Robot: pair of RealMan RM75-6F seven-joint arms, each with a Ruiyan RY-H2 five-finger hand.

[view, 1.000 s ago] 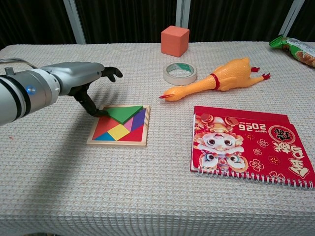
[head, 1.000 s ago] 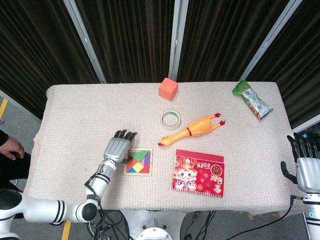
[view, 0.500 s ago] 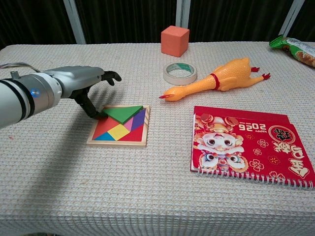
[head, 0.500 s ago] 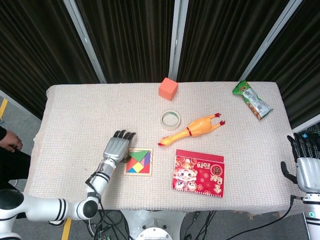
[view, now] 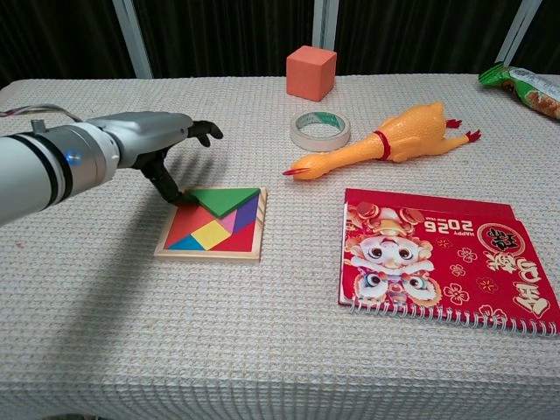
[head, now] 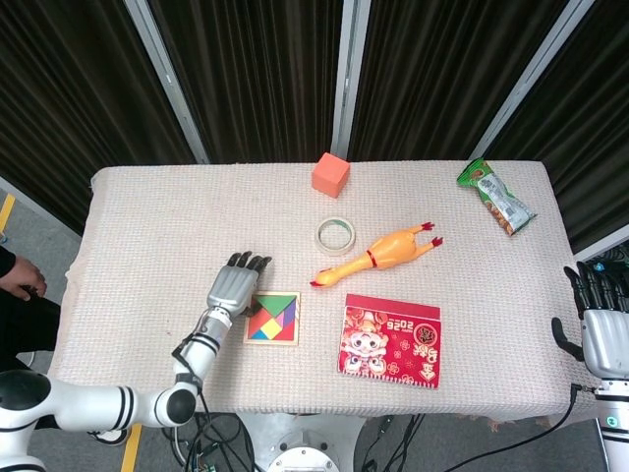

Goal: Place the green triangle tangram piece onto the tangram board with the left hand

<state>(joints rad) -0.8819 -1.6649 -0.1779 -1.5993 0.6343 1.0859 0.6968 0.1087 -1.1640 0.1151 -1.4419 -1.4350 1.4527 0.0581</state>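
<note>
The green triangle tangram piece [view: 224, 199] sits on the tangram board [view: 213, 255], at its far edge, filling the top of the coloured pattern; from the chest view it looks raised above the other pieces, so I don't think it is fully down in its slot. The left hand [view: 164, 144] hovers just off the board's far-left corner, palm down. Its thumb reaches down to the piece's left tip while the other fingers [view: 206, 131] stretch forward, apart. Whether the thumb is touching the piece or only nudging beside it, I cannot tell; it looks like a steadying or pushing contact rather than a grasp, so I judge the hand to be holding nothing. The right hand [head: 600, 320] hangs off the table's right edge, fingers up and spread, holding nothing, presumably parked out of the way.

Around the board there is one of each: a red spiral-bound calendar [view: 433, 260] beside it, a rubber chicken [view: 394, 137], a roll of tape [view: 320, 129], an orange cube [view: 311, 73] and a green snack packet [head: 496, 196] at the far right corner.
</note>
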